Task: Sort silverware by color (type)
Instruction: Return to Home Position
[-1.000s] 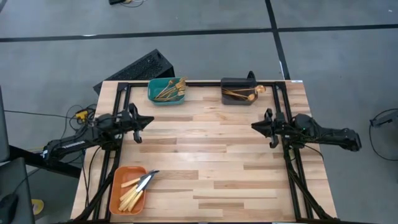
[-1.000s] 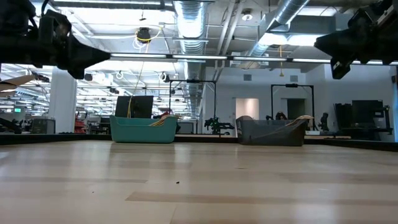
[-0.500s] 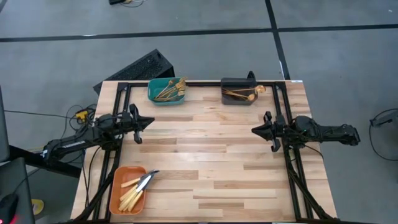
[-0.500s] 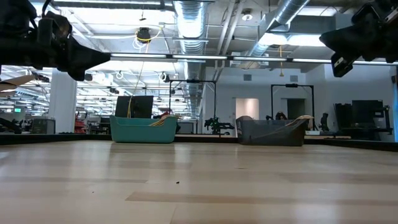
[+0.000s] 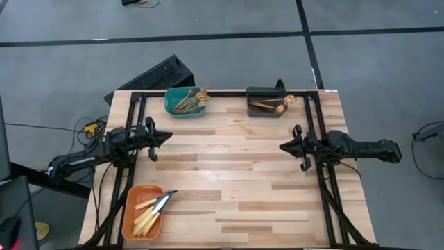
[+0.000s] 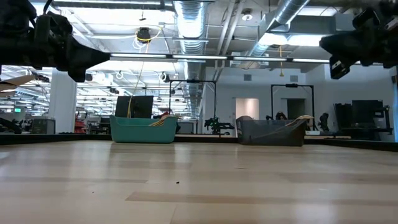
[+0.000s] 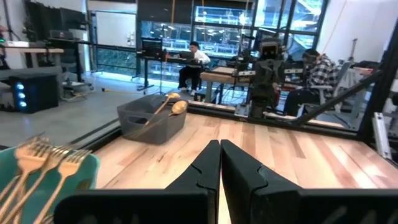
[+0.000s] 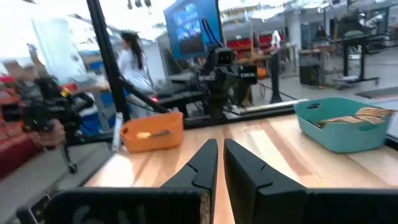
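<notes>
Left gripper (image 5: 165,136) and right gripper (image 5: 283,145) hover clenched, empty, facing each other. All silverware (image 5: 191,101) lies binned, knives (image 5: 148,214) nearest the left arm.

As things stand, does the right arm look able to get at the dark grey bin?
Probably yes. The right gripper hangs shut above the table, the dark grey bin sits at the far edge near it, and nothing stands between them. The left gripper waits opposite.
</notes>
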Controlling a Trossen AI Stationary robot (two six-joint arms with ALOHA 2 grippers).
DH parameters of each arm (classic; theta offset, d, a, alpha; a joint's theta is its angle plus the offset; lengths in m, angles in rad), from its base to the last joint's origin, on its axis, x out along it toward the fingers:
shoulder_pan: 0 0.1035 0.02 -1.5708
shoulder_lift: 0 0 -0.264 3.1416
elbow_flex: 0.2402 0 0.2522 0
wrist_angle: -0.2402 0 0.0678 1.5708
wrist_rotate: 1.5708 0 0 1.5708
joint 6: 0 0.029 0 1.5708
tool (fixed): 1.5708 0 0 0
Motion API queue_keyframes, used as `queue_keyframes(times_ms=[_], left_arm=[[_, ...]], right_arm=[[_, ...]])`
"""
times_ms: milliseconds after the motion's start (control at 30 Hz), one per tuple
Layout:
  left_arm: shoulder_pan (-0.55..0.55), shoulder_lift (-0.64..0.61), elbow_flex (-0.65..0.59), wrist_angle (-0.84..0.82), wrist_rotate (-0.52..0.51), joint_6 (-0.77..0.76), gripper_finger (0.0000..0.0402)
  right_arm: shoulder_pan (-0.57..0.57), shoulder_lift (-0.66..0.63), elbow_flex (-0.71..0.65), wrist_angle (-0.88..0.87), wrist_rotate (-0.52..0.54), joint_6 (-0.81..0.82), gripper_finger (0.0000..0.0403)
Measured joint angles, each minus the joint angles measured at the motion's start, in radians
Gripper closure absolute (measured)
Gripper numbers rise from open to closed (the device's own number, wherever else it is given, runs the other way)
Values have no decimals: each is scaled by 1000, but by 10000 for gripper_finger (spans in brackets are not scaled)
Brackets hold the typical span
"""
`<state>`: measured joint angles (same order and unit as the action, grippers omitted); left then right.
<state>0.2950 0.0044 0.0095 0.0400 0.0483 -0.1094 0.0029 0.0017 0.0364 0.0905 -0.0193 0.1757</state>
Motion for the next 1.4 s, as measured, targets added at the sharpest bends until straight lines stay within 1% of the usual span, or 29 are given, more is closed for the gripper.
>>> queue_keyframes(times_ms=[33, 233, 400, 600, 967, 1167, 1400], left_arm=[[-5, 0, 0, 0, 0, -1, 401], [-31, 0, -1, -4, -18, -9, 401], [-33, 0, -1, -9, -61, -10, 401], [-32, 0, -1, -10, -63, -8, 401], [-32, 0, -2, -10, -63, -8, 401], [-32, 0, -2, -10, -63, -9, 401], [-32, 0, -2, -10, -63, -8, 401]], right_arm=[[0, 0, -27, 38, -7, 6, 350], [-1, 0, -28, 23, -9, 26, 350], [-11, 0, -28, 17, -8, 18, 350], [-11, 1, -29, -61, -4, 18, 350], [-12, 12, -29, -70, -1, 18, 350], [-10, 12, -29, -72, -2, 178, 350], [-10, 12, -29, -74, -3, 191, 349]])
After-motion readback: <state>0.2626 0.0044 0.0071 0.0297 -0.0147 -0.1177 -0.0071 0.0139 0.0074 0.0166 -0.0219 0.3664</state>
